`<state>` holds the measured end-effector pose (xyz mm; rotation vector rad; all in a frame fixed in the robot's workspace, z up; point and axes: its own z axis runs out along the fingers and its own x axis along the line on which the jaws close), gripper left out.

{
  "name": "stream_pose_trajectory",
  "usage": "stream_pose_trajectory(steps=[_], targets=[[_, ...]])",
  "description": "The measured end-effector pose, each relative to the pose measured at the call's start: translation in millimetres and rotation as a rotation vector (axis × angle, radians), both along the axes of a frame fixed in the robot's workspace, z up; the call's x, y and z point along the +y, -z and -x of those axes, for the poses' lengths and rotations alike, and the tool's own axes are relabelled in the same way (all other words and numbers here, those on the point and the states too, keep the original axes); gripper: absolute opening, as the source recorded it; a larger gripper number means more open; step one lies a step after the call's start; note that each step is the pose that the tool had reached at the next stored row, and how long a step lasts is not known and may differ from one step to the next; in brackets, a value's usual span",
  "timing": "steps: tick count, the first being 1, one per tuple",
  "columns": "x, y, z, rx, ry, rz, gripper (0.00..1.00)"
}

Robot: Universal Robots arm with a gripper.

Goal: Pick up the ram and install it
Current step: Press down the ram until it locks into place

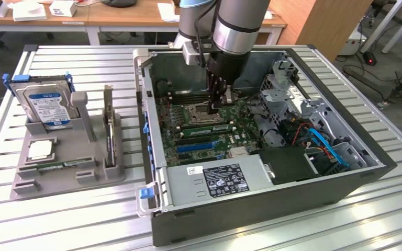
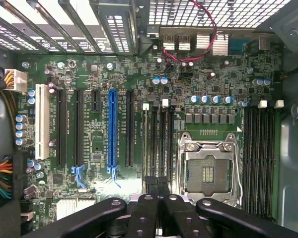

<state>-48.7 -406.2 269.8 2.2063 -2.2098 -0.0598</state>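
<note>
I saw slatted metal table (image 1: 82,214), wooden desks (image 1: 117,15) behind, open PC case (image 1: 257,204), gripper (image 2: 158,186) closed above motherboard (image 2: 114,74), grey parts tray (image 1: 68,172) beside.

An open computer case (image 1: 257,209) lies on the slatted table (image 1: 61,219), toward the exterior view's right. Inside it, the motherboard (image 1: 201,130) sits left of the drive cage (image 1: 292,99), and the power supply (image 1: 215,180) lies at the near end. A parts holder (image 1: 68,167) stands to the left of the case, with a hard drive (image 1: 44,104) upright at its far end. The gripper (image 1: 219,102) hangs inside the case, over the motherboard's far part.
</note>
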Motion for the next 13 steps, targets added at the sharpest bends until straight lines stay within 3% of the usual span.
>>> stream_pose_trajectory(steps=[13], targets=[[-1.8, 6.5, -0.1, -0.0001, 0.0, -0.0003, 0.09]])
